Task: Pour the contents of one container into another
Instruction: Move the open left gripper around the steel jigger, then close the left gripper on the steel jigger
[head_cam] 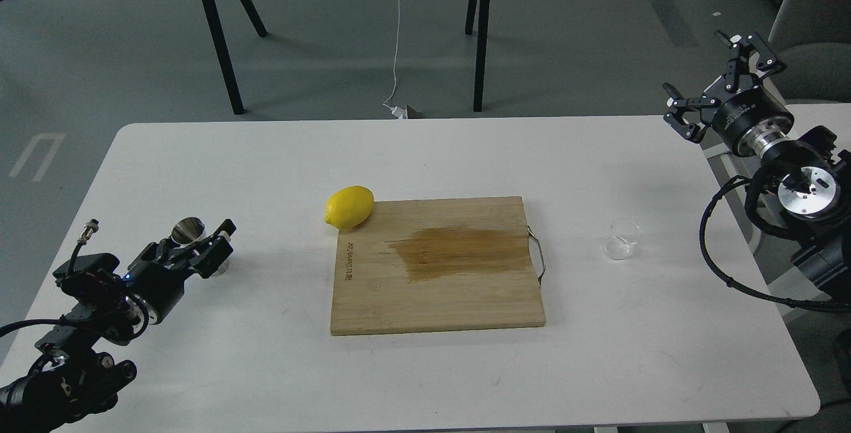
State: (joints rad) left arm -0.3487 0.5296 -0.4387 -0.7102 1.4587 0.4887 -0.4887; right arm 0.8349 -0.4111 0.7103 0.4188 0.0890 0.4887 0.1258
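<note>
The left gripper [211, 247] is closing in on the jigger [191, 233], its jaws around or just beside it, grip unclear, while the right gripper [718, 84], jaws spread empty, is raised off to the back right of the tumbler [621, 239] it must next descend to grasp.

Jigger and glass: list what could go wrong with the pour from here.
1. The left gripper sits right at the jigger, partly hiding it; a nudge could tip its narrow-waisted body.
2. The glass stands far across the table, past the cutting board, while the open right gripper is raised well away; carrying it that far risks spills.
3. Clear glass is hard to see, so a grasp may miss.
</note>
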